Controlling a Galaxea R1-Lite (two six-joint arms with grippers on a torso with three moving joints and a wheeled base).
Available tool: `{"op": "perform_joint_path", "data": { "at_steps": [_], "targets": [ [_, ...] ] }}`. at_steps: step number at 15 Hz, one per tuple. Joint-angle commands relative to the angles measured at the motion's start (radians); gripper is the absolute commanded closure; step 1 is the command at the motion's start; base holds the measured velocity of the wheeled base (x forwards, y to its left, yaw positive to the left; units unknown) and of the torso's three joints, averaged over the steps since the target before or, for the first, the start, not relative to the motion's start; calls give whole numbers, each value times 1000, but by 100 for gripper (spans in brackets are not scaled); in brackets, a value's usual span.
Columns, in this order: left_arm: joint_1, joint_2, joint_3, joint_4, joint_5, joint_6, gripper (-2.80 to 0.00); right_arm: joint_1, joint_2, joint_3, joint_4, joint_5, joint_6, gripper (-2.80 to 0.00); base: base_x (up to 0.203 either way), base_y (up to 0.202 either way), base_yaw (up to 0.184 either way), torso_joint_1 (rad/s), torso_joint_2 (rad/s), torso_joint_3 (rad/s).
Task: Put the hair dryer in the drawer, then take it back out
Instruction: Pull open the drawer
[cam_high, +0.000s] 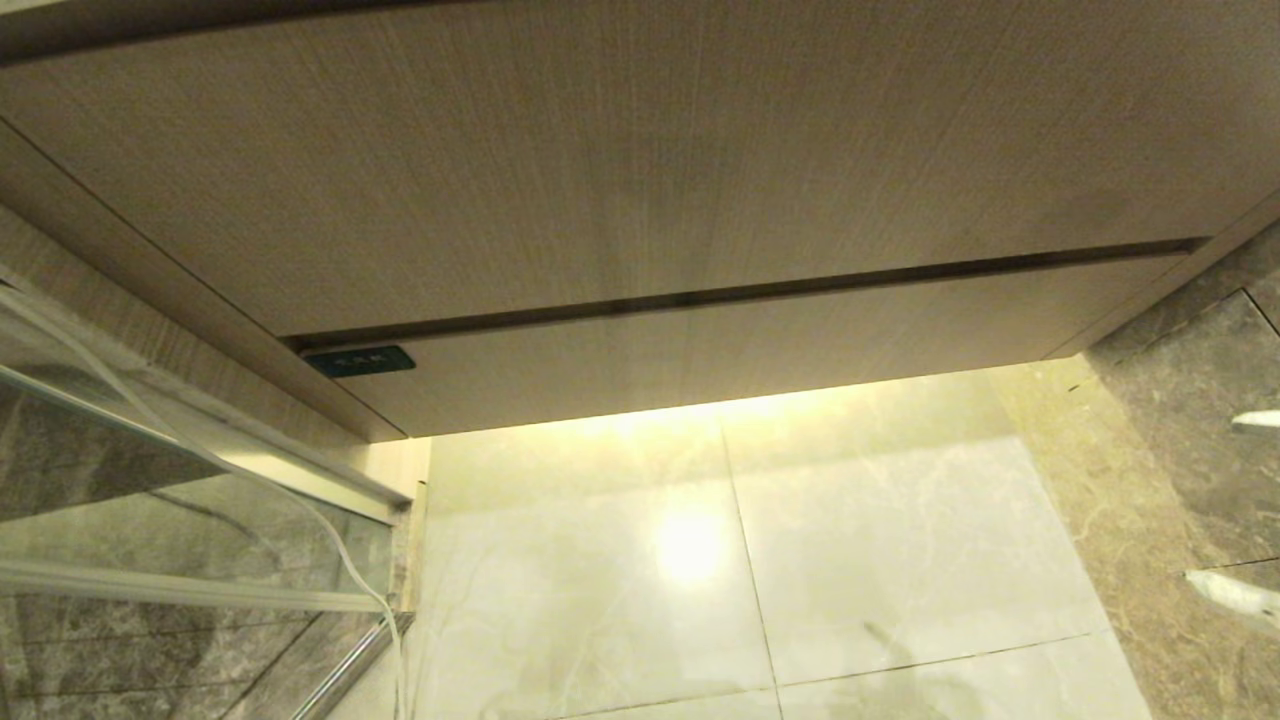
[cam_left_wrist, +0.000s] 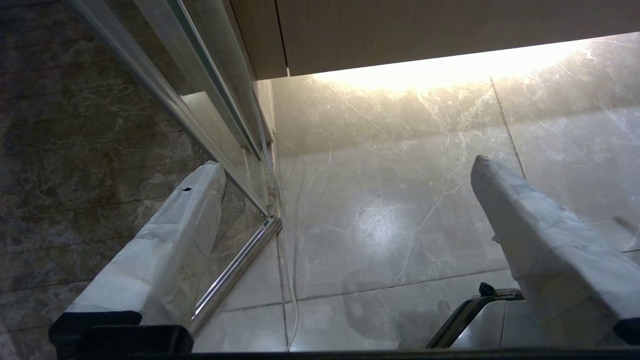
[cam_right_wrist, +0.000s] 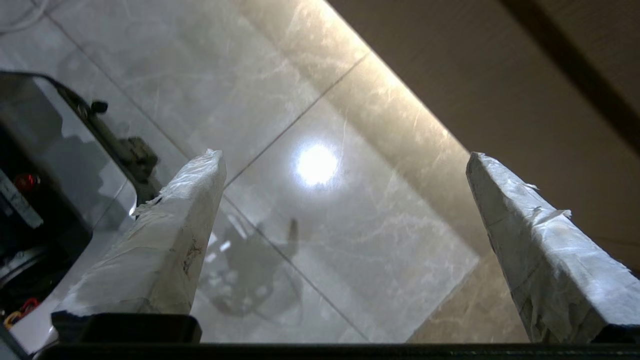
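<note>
The drawer (cam_high: 760, 350) is the low wood-grain front with a small dark label (cam_high: 360, 360), and it stands closed under the taller panel (cam_high: 600, 150). The hair dryer is out of view. My right gripper (cam_right_wrist: 345, 154) is open and empty over the floor tiles, with the drawer front (cam_right_wrist: 475, 85) just ahead of it. Its white-wrapped fingertips (cam_high: 1255, 422) poke in at the right edge of the head view. My left gripper (cam_left_wrist: 348, 162) hangs open and empty above the floor beside the glass door.
A glass shower door (cam_high: 150, 480) with a chrome frame (cam_left_wrist: 235, 270) and a thin white cord (cam_high: 350, 570) stands at the left. A dark marble wall (cam_high: 1190, 430) closes the right. Pale floor tiles (cam_high: 750, 560) lie below the cabinet. The robot's base (cam_right_wrist: 55, 175) sits behind.
</note>
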Motion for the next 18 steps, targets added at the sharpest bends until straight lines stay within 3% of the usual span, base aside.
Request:
{"op": "perform_joint_path", "data": {
  "at_steps": [1,3,6,11,18],
  "targets": [
    [0,0,0,1,0,0,-280,4,119,-81,-14,20,17,-280,0,0,0,0,0,0],
    [0,0,0,1,0,0,-280,16,302,-190,-49,54,50,-280,0,0,0,0,0,0],
    [0,0,0,-1,0,0,-280,103,468,-323,-189,136,74,-280,0,0,0,0,0,0],
    [0,0,0,1,0,0,-280,188,545,-339,-251,176,63,-280,0,0,0,0,0,0],
    [0,0,0,1,0,0,-280,272,511,-310,-172,159,-11,-280,0,0,0,0,0,0]
  ]
}}
